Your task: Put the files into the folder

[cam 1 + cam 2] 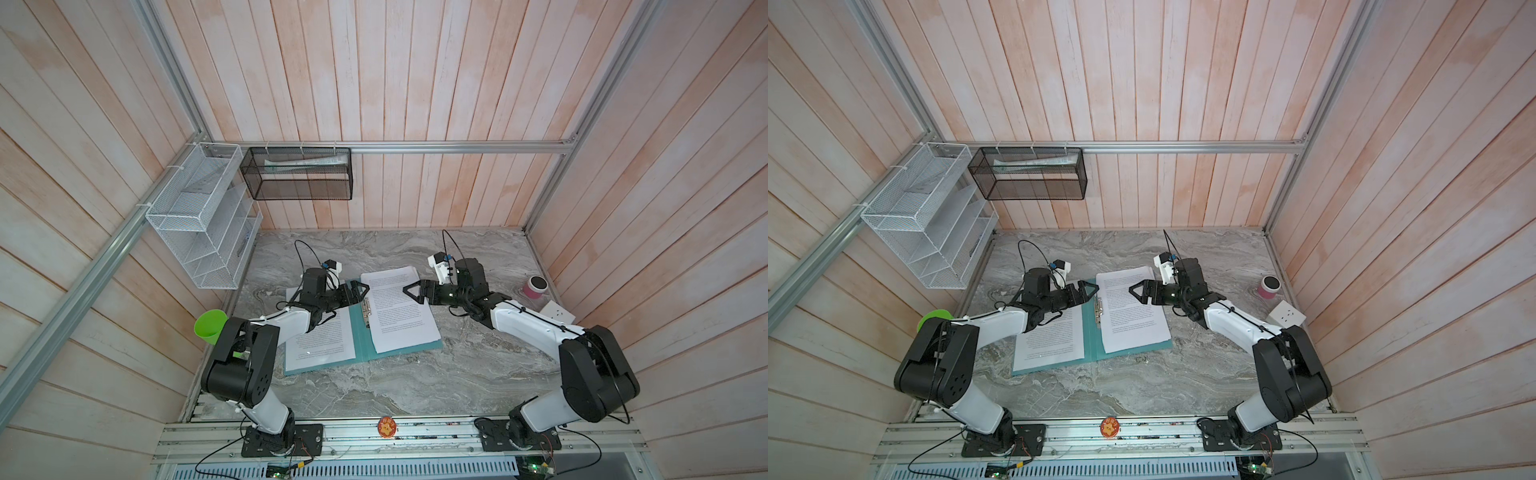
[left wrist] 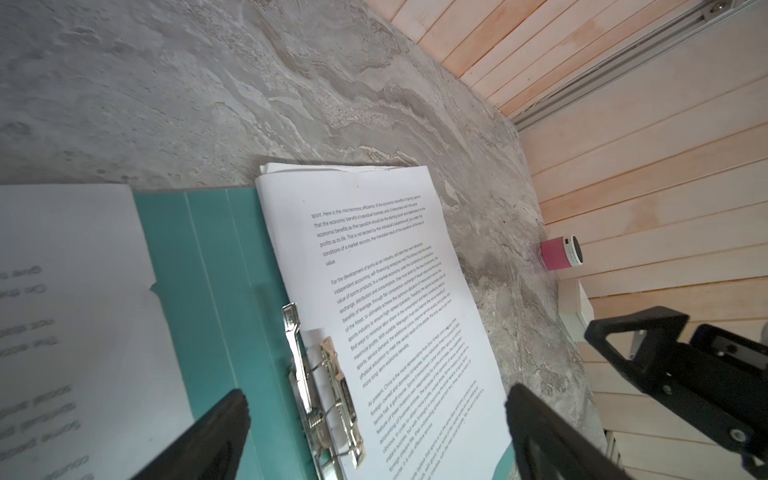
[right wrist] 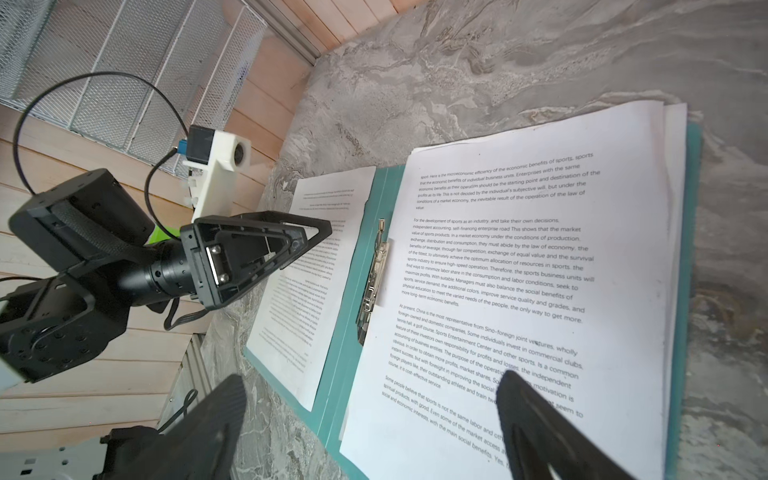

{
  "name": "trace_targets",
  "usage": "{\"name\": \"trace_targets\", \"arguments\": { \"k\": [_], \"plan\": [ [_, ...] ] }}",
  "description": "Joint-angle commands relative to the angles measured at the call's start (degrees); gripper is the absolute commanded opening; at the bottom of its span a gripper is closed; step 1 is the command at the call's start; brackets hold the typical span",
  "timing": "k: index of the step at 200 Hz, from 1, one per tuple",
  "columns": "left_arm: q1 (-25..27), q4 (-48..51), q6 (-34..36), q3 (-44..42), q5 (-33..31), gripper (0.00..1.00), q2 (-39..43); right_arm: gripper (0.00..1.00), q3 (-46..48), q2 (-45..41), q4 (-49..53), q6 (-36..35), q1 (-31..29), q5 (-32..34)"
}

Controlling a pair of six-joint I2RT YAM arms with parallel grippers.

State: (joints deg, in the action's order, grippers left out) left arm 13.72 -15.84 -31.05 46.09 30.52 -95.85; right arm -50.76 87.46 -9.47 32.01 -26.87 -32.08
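**Left pincer (image 1: 362,292) and right pincer (image 1: 409,293), both spread wide and empty, above the folder (image 1: 360,338) lying open on the table (image 1: 457,374)**

- Green cup (image 1: 210,326): well left of the folder, beside the left arm.
- Loose files (image 1: 322,340): one printed sheet flat on the folder's left cover, partly under the left arm; a stack (image 1: 398,309) flat on its right cover.
- Left pincer: over the far end of the folder's spine, fingers apart.
- Metal clip (image 1: 366,309): on the folder's spine, against the stack's inner edge.
- Right pincer: over the stack's far half, pointing at the spine; not touching the paper.
- Pink pot (image 1: 535,286): well right of the folder.
- White socket block (image 1: 557,312): right of the folder, near the pot.
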Motion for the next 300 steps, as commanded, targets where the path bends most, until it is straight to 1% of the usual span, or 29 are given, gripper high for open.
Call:
{"name": "trace_targets", "arguments": {
  "k": [1, 53, 83, 113, 191, 219, 300],
  "plan": [
    [0.0, -2.7, 0.7, 2.6, 3.9, 0.96, -3.6, 0.91, -1.4, 1.1, -1.7, 1.0, 0.0, -1.3],
    [0.2, -3.2, -0.6, 6.6, 4.9, 0.92, -11.1, 0.9, -1.7, 2.6, -0.4, 0.2, 0.2, -2.0],
    [0.3, -3.5, -0.9, 8.1, 5.5, 0.91, -13.5, 0.9, -1.8, 2.8, -0.1, 0.0, 0.6, -2.1],
    [0.3, -4.6, -1.6, 8.2, 6.3, 0.91, -15.4, 0.9, -1.6, 2.7, -0.7, 0.3, 1.3, -4.0],
    [0.5, -9.0, -3.9, 6.6, 9.5, 0.88, -17.1, 0.9, -1.0, 2.5, -0.3, 0.2, 2.0, -5.3],
    [0.6, -10.0, -4.4, 6.0, 9.7, 0.87, -16.9, 0.89, -1.0, 2.7, -0.5, 0.4, 2.0, -5.8],
    [0.8, -8.8, -4.8, 5.7, 9.0, 0.85, -14.3, 0.89, -1.2, 2.6, 0.1, 0.2, 2.0, -5.7]
  ]
}}
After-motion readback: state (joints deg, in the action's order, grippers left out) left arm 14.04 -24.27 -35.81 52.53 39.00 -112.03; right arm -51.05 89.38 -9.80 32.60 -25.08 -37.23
